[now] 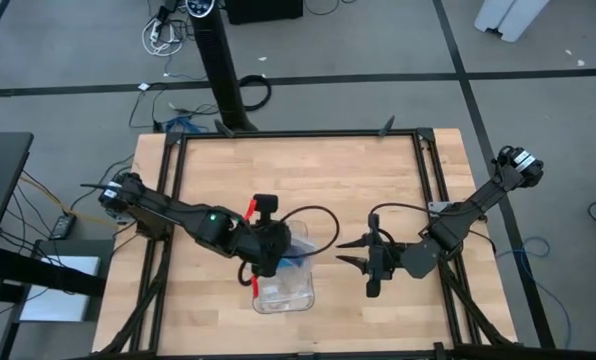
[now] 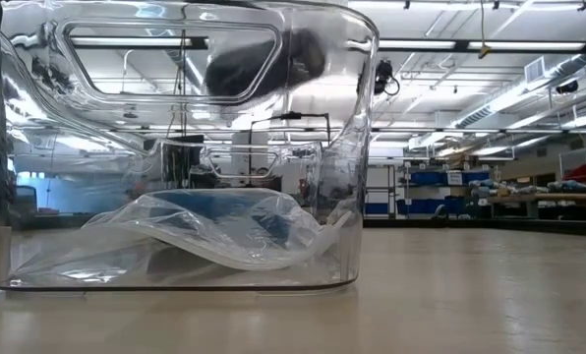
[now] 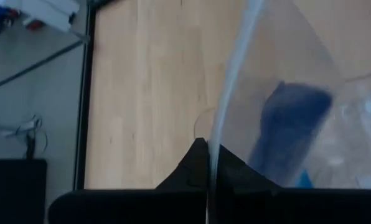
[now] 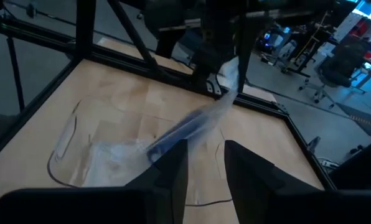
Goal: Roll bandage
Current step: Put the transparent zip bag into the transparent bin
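Left claw pinching bag edge, right claw apart, parted

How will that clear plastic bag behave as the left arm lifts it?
Probably floppy: the clear plastic bag stretches and sags from the left end effector, shut on its edge. Likely light, though the bandage inside may swing it. Its glossy film looks slippery; the pinch could slip.

The dark navy bandage hangs tilted inside a clear plastic bag.
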You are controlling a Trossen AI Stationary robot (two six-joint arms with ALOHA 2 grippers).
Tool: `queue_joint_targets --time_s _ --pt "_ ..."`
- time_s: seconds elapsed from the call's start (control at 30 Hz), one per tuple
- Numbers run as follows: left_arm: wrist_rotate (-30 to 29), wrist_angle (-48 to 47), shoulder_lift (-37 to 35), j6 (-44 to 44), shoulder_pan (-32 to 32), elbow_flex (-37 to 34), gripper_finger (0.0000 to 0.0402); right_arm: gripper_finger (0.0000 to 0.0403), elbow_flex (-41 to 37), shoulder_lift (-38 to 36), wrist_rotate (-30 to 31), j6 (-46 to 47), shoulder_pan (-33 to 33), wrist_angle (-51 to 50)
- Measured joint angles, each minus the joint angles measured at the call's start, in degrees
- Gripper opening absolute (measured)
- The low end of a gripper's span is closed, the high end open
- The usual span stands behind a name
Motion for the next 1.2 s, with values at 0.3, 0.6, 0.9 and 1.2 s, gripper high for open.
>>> queue_joint_targets --time_s 0.3,0.6,0.9,1.2 --pt "-1.97 -2.86 0.07 -7.87 0.0 -6.24 0.0001 0.0101 0.0 0.0 -0.02 0.04 0.01 -0.13" --pt "-0.36 -1.88 0.1 -18.62 -1.65 -12.68 0.0 0.01 0.0 0.0 -0.04 0.02 -0.04 -0.43" --pt "-5.04 -4.94 0.11 -23.17 -2.61 -13.3 0.0 0.0095 0.0 0.0 -0.17 -0.06 -0.38 -0.46" --pt "-6.92 -2.94 0.4 -26.33 -2.12 -13.5 0.0 0.0095 0.0 0.02 -0.17 -0.11 -0.58 -0.56"
